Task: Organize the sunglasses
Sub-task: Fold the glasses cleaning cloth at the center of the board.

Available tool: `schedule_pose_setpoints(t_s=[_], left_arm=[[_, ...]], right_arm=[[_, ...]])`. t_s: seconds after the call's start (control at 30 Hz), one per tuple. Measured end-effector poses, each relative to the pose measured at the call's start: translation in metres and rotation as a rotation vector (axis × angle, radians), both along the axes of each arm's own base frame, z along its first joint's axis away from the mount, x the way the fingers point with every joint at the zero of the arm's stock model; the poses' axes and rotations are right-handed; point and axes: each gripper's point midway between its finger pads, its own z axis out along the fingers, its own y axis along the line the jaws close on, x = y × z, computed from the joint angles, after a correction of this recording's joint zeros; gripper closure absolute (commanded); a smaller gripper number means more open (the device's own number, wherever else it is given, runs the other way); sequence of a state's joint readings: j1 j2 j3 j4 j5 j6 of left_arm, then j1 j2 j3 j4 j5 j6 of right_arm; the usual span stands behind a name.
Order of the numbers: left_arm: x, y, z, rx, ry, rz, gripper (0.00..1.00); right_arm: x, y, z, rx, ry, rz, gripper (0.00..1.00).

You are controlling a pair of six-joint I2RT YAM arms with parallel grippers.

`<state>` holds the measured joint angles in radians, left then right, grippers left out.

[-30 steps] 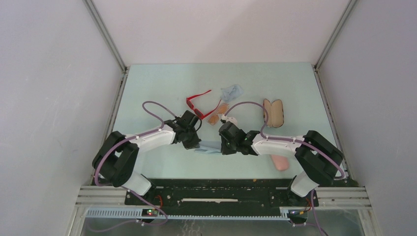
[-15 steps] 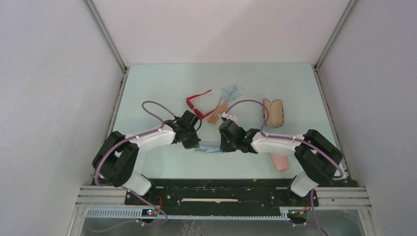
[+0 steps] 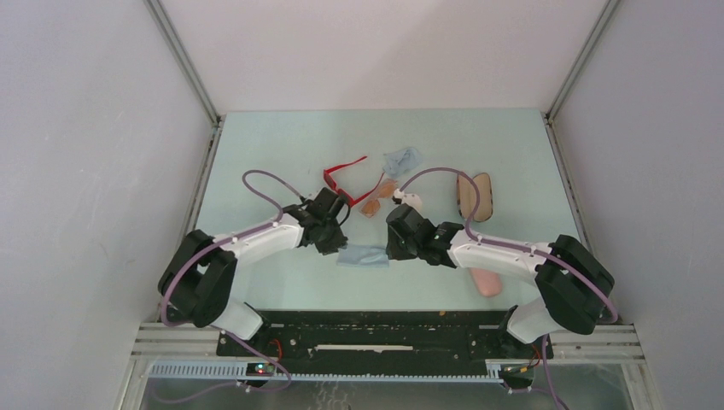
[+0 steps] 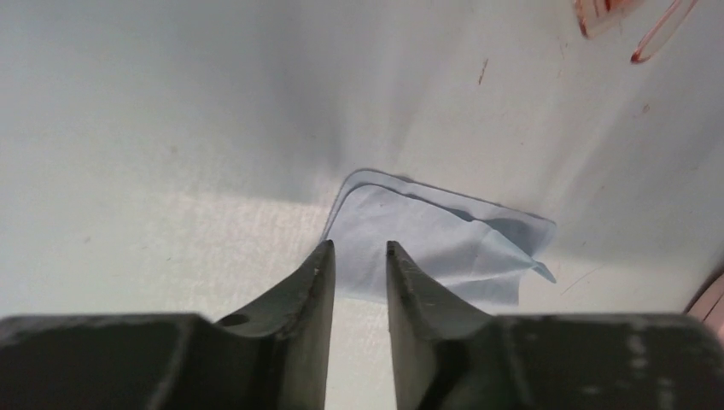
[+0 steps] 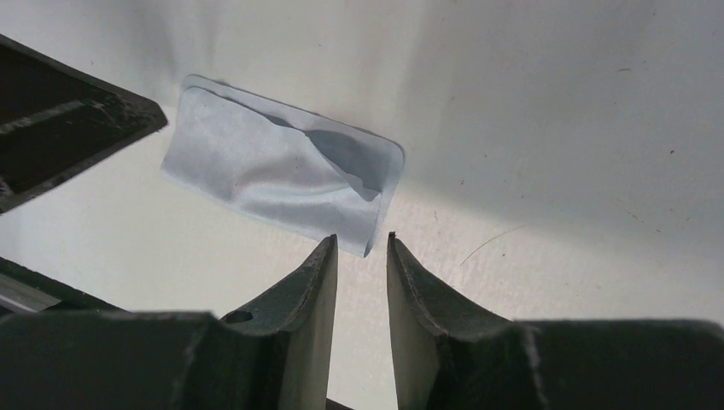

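The red-framed sunglasses [image 3: 342, 178] lie on the table beyond my left gripper. The slim pair with orange lenses [image 3: 376, 197] lies just right of them; one of its lenses shows at the top right of the left wrist view [image 4: 599, 12]. A folded pale blue cloth [image 3: 363, 255] lies flat between my grippers. My left gripper [image 3: 336, 243] hangs at its left end [image 4: 360, 248], jaws a narrow gap apart and empty. My right gripper [image 3: 392, 247] is at the cloth's right edge [image 5: 362, 241], also narrowly open and empty. The cloth shows in both wrist views [image 4: 435, 239] [image 5: 273, 175].
A second crumpled blue cloth [image 3: 401, 159] lies at the back. An open plaid case [image 3: 474, 195] lies to the right. A pink case [image 3: 485, 281] sits near the front under my right arm. The left finger [image 5: 68, 128] shows in the right wrist view.
Both grippers have drawn back off the blue cloth, which now lies uncovered between them. The right arm's elbow has swung to the right.
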<state>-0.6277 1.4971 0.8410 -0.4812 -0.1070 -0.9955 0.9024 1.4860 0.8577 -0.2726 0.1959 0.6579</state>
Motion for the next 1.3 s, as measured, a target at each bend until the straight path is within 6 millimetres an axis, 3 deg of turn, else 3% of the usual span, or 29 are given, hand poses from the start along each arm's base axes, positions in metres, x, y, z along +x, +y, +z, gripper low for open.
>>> schedule_pose_setpoints(t_s=[0.2,0.4,0.6,0.83,0.93,1.07,1.3], left_arm=[[0.007,0.014,0.03,0.026,-0.094,0.042,0.67],[0.009,-0.003,0.053,-0.079,-0.165,0.01,0.72],[-0.005,-0.016,0.039,-0.145,-0.124,-0.031,0.72],[-0.003,-0.02,0.011,-0.114,-0.066,-0.038,0.74],[-0.005,-0.018,-0.004,-0.085,-0.031,-0.036,0.75],[-0.004,-0.015,-0.011,-0.069,-0.036,-0.025,0.75],[-0.004,-0.008,-0.013,-0.043,-0.048,-0.014,0.73]], right_arm=[[0.0,0.0,0.002,0.004,-0.005,-0.001,0.76],[-0.004,0.01,0.002,0.043,0.017,0.02,0.87],[-0.007,0.027,-0.008,0.109,0.088,0.049,0.9],[-0.003,0.035,-0.027,0.122,0.153,0.039,0.93],[0.008,0.028,-0.034,0.118,0.172,-0.004,0.96],[0.02,0.01,-0.047,0.079,0.188,-0.075,0.96],[0.016,0.002,-0.044,0.052,0.195,-0.091,0.95]])
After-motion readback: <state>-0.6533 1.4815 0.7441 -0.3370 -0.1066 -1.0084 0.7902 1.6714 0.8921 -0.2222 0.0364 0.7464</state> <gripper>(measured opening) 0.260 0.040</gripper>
